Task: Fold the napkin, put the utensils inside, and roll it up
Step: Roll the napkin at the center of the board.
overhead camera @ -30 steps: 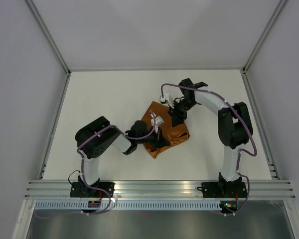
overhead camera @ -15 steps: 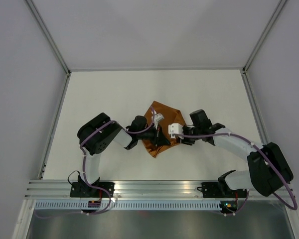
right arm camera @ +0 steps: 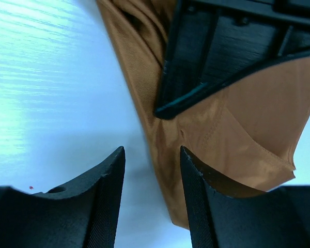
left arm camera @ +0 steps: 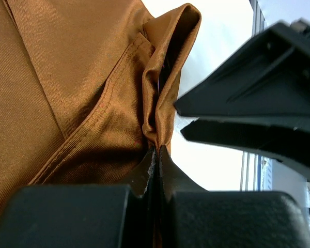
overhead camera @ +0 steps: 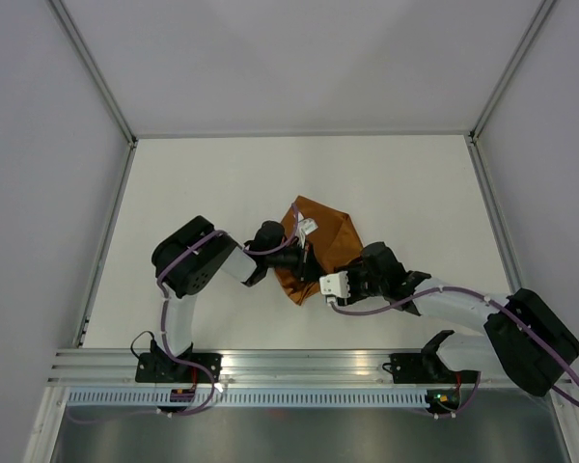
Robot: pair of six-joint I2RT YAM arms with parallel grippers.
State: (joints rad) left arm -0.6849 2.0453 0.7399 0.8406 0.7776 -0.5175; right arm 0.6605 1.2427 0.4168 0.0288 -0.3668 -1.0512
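The rust-brown napkin (overhead camera: pixel 330 229) lies crumpled and partly folded at the table's middle. My left gripper (overhead camera: pixel 304 261) is shut on a raised fold of its near edge; the left wrist view shows the cloth (left arm camera: pixel 93 77) pinched between the fingertips (left arm camera: pixel 157 151). My right gripper (overhead camera: pixel 312 286) is open, low at the napkin's near corner. In the right wrist view its fingers (right arm camera: pixel 152 151) straddle the napkin's edge (right arm camera: pixel 237 124), with the left gripper's black body (right arm camera: pixel 222 46) just beyond. No utensils are in view.
The white tabletop (overhead camera: pixel 203 183) is bounded by metal rails at the left (overhead camera: pixel 106 241), right (overhead camera: pixel 502 241) and near edge (overhead camera: pixel 309 362). The two arms crowd close together over the napkin's near side.
My right arm has swung from the napkin's far side round to its near right, ending low at the near corner. The left gripper has kept its hold and barely moved.
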